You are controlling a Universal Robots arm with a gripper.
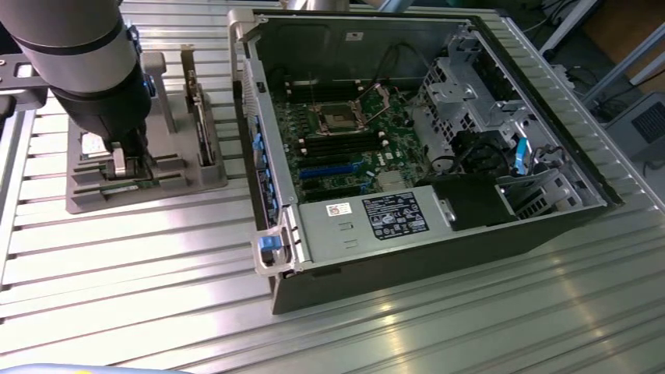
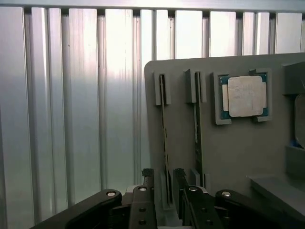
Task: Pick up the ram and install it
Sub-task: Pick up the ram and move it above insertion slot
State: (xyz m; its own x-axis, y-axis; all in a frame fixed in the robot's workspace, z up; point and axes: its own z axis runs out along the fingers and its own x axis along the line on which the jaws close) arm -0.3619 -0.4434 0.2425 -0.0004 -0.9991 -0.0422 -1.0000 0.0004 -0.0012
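Two thin green ram sticks stand on edge in slots of a grey parts holder. One stick runs between my gripper's two black fingers, which straddle it with a small gap on each side, so the gripper is open. The second stick stands just beside it, outside the fingers. In the exterior view my gripper reaches down into the holder at that view's left, and a bit of green board shows by the fingers.
A processor chip lies in a pocket of the holder. A dark expansion card stands upright in the holder. The open computer case lies at the exterior view's right, its motherboard with black memory slots exposed. A ribbed metal table lies underneath.
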